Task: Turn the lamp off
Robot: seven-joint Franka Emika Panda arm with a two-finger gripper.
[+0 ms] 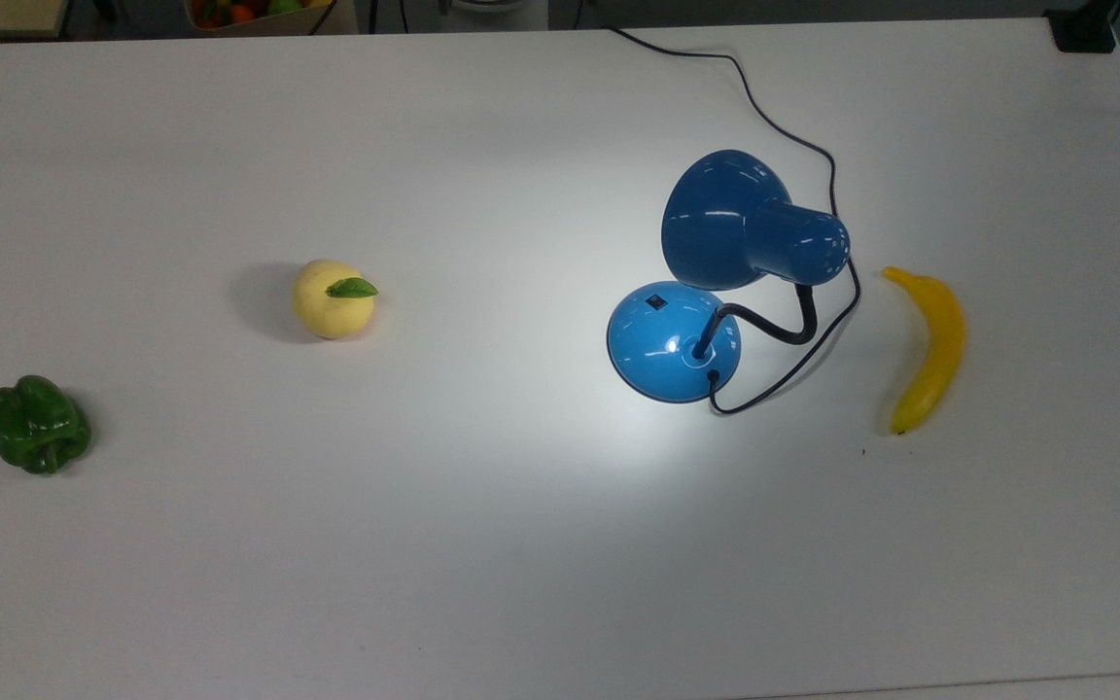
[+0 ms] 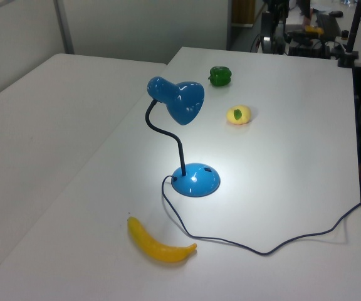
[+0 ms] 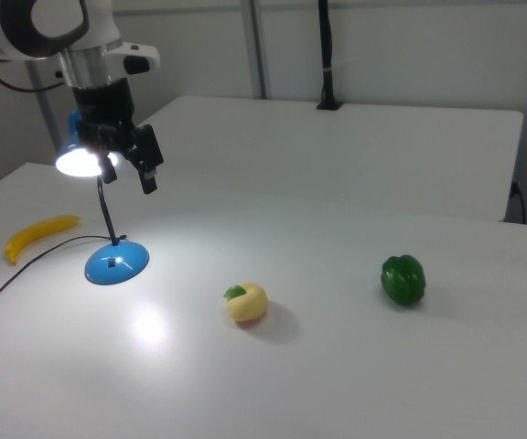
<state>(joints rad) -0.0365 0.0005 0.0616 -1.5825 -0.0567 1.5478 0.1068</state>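
A: Item one, the claw point(image 3: 131, 165): hanging high in the right view, fingers spread and gripping nothing, sitting in front of the glowing shade point(image 3: 85, 157).

B: And where are you seeing the lamp point(image 1: 716, 292)?

A: Item two: standing on the white table point(image 1: 482, 544), right of centre in the top view. Its shade is throwing a bright pool onto the table, so I am judging it lit. The small black switch point(image 1: 655, 301) is sitting on the blue dome base point(image 1: 662, 350), on the side toward the shade.

B: What are you advising?

A: You are aiming for that switch alone. Consider coming down past the shade and the gooseneck point(image 1: 774, 326) and pressing squarely with one fingertip, so the base is not sliding.

B: Anything nearby?

A: Item three: banana point(image 1: 929, 345) near the cord point(image 1: 793, 126); yellow fruit point(image 1: 333, 298) and green pepper point(image 1: 38, 425) well apart.
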